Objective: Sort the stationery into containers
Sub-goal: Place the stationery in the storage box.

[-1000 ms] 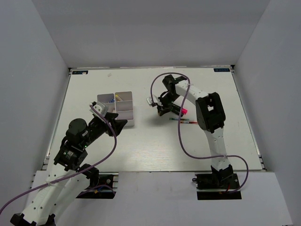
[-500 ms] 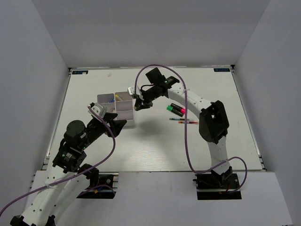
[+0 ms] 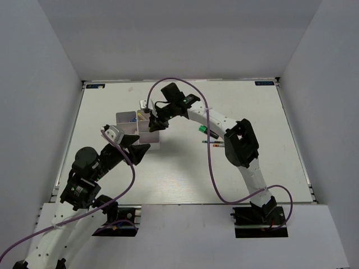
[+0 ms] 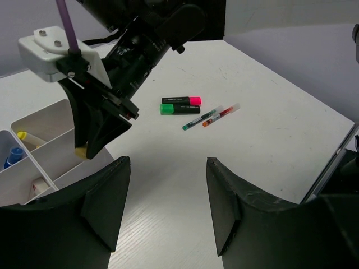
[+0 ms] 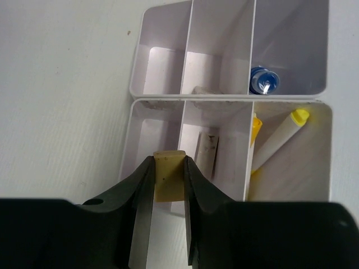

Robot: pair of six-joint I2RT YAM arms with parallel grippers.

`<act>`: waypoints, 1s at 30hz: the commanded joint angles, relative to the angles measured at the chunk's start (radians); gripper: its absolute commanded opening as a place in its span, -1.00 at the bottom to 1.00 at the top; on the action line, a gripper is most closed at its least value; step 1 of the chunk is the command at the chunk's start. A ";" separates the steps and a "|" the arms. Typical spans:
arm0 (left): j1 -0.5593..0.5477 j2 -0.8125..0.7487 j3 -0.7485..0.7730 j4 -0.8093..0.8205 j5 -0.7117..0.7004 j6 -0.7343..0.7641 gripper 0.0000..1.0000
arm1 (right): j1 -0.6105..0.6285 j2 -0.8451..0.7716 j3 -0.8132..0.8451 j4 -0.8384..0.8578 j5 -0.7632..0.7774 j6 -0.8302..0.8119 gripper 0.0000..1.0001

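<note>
My right gripper (image 3: 152,124) is shut on a small beige eraser (image 5: 169,175) and holds it over the right side of the divided pale tray (image 3: 120,116). In the right wrist view the tray (image 5: 190,100) holds two white pens with yellow ends (image 5: 277,140), a blue-capped item (image 5: 263,80) and a grey eraser (image 5: 207,150). My left gripper (image 3: 137,147) is open and empty just in front of the tray; the left wrist view (image 4: 168,207) shows bare table between its fingers. Two black highlighters (image 4: 180,105) and two thin pens (image 4: 212,116) lie on the table.
The highlighters (image 3: 208,131) and thin pens (image 3: 217,143) lie right of the tray, under the right arm's forearm. Grey walls enclose the table on three sides. The right arm's purple cable loops above the table's middle.
My right gripper has swung left from beside the highlighters to over the tray, carrying the eraser. My left arm has shifted slightly back and left.
</note>
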 commanded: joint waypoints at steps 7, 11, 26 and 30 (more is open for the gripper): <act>0.007 -0.005 0.001 0.009 0.018 0.004 0.34 | 0.013 0.033 0.046 0.133 0.107 0.054 -0.65; 0.007 -0.005 0.001 0.009 0.018 0.004 0.34 | 0.017 0.039 0.046 0.167 0.159 0.057 -0.62; 0.007 0.004 0.001 0.018 0.027 0.004 0.31 | 0.019 -0.062 0.017 0.076 0.080 0.041 0.06; 0.007 0.004 -0.008 0.037 0.049 0.013 0.15 | 0.004 -0.140 -0.011 0.030 0.066 0.054 -0.23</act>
